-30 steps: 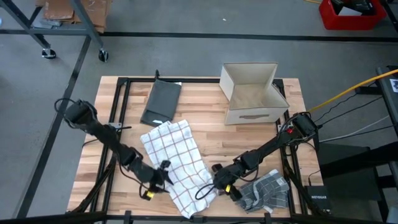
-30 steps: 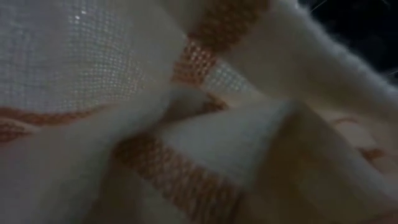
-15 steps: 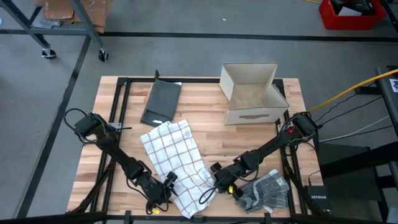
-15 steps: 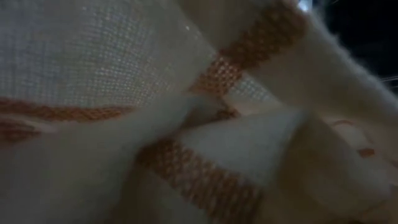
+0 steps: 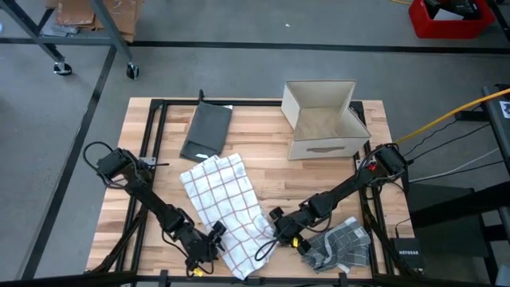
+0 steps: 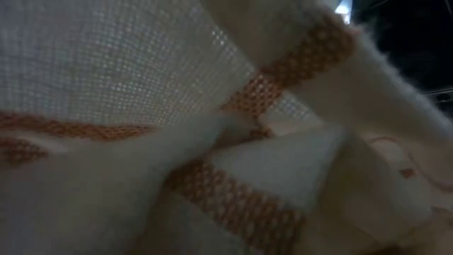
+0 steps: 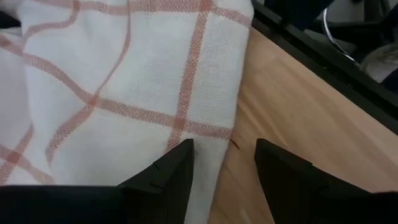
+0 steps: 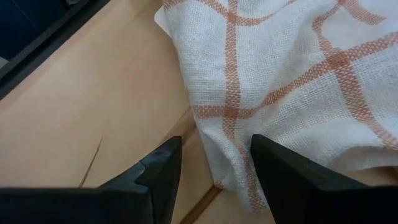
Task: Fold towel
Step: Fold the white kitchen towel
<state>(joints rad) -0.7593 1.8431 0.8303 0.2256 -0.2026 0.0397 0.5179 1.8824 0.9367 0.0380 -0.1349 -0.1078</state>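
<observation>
A white towel with red checks (image 5: pixel 223 203) lies crumpled flat on the wood, slanting toward the near edge; it fills the low view (image 6: pixel 212 127). My left gripper (image 5: pixel 213 237) is low at the towel's near-left edge. In its wrist view it is open (image 7: pixel 224 155), one finger over the cloth (image 7: pixel 124 81) and one over bare wood. My right gripper (image 5: pixel 277 229) is low at the towel's near-right edge. It is also open (image 8: pixel 214 155), with a rumpled edge of the towel (image 8: pixel 286 68) running between its fingers. My left gripper stands astride the towel's side edge (image 7: pixel 227 124), coming in low and at a slant; whether a finger touches the cloth, I cannot tell. My right gripper stands astride the towel's rumpled edge (image 8: pixel 217 118) in the same way; touch cannot be told.
A folded dark grey cloth (image 5: pixel 207 131) lies at the far left of the table. An open cardboard box (image 5: pixel 323 119) stands far right. A grey checked cloth (image 5: pixel 339 243) lies near right, beside the right arm. Black rails (image 5: pixel 151 159) frame the table. Bare wood (image 5: pixel 271 163) lies between towel and box.
My left gripper has moved along the towel's left edge toward the table's near edge and a little to the right, coming down lower. The cloth in front of the low camera has shifted slightly. My right gripper has stayed about where it was.
</observation>
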